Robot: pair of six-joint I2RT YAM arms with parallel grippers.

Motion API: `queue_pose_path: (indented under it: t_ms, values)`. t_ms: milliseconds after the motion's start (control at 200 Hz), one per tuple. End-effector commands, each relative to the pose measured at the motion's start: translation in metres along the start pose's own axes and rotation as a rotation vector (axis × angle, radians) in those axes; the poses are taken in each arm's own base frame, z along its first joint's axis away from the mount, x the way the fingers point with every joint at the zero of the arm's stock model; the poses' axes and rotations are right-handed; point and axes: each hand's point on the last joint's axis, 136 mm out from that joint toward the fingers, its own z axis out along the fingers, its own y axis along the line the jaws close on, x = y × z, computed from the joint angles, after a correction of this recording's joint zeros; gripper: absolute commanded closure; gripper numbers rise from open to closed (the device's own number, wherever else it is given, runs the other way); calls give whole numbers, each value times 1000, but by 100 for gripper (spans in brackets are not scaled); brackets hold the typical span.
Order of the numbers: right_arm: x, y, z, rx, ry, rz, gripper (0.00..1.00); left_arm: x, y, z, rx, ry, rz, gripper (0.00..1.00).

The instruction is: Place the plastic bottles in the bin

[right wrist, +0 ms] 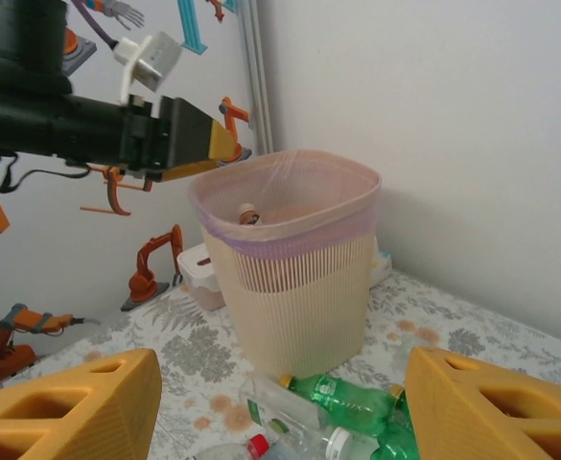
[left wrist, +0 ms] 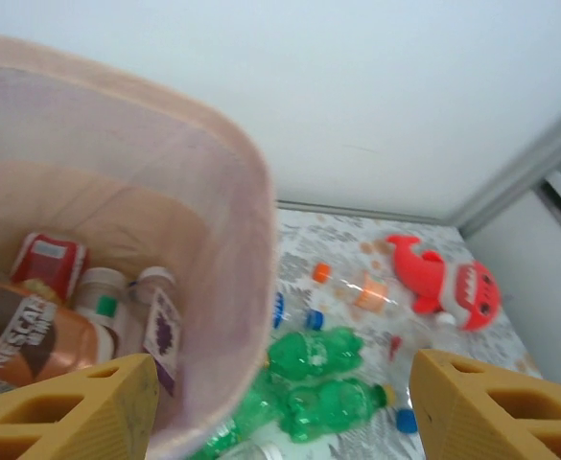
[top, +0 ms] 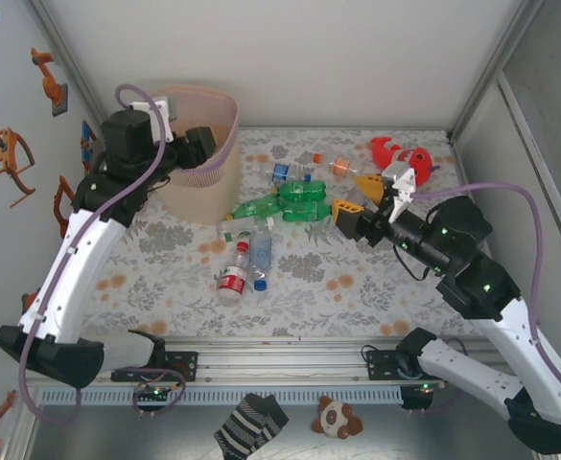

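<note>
**L gripper point(top: 221, 144) open over bin point(top: 224, 107); R gripper point(top: 360, 195) open above table**

L gripper is up at the bin's rim, far-left of the table point(top: 165, 273). Its fingers are wide apart w/ nothing between them. The L wrist cam looks down into the bin. Inside are a brown bottle point(left wrist: 26, 340) w/ an orange label lying on its side, a red-labelled bottle point(left wrist: 50, 264) and a couple of small clear ones w/ pale caps.

R gripper is held high near table centre, pointing toward the bin. Its jaws are spread approx. halfway and hold nothing. The tips are well above the green bottles, not touching them.

Bottles not yet binned, all lying on the flowered cloth:
- the three green bottles, close together, just right of the bin
- a blue-capped clear bottle point(top: 290, 172) behind them
- an orange-labelled clear bottle point(top: 342, 168) further right
- a red-label bottle point(top: 232, 278) and a blue-label bottle point(top: 260, 251), side by side, nearer the arm bases

A red plush toy point(top: 405, 158) lies at far right, near the orange-labelled bottle. In the R wrist cam, a small white box point(right wrist: 198, 273) sits against the bin's left side.
</note>
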Motion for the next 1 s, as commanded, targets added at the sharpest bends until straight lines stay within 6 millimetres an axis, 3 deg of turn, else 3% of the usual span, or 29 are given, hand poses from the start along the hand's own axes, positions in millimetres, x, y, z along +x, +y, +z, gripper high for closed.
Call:
queue_pose_path:
  t_ms: [0,250,606,996]
  values:
    - [-4,0,4,3,-19,-1,33,25,-26,-12,128,64,102,31]
    - [-3,-1,10,-1,-16,-6,33,104,-31,-18,99,280,190,32]
    - [2,-1,14,-5,0,-1,33,217,8,-13,-4,613,166,35]
    - [5,-2,13,-1,10,0,33,296,30,0,-39,895,140,33]
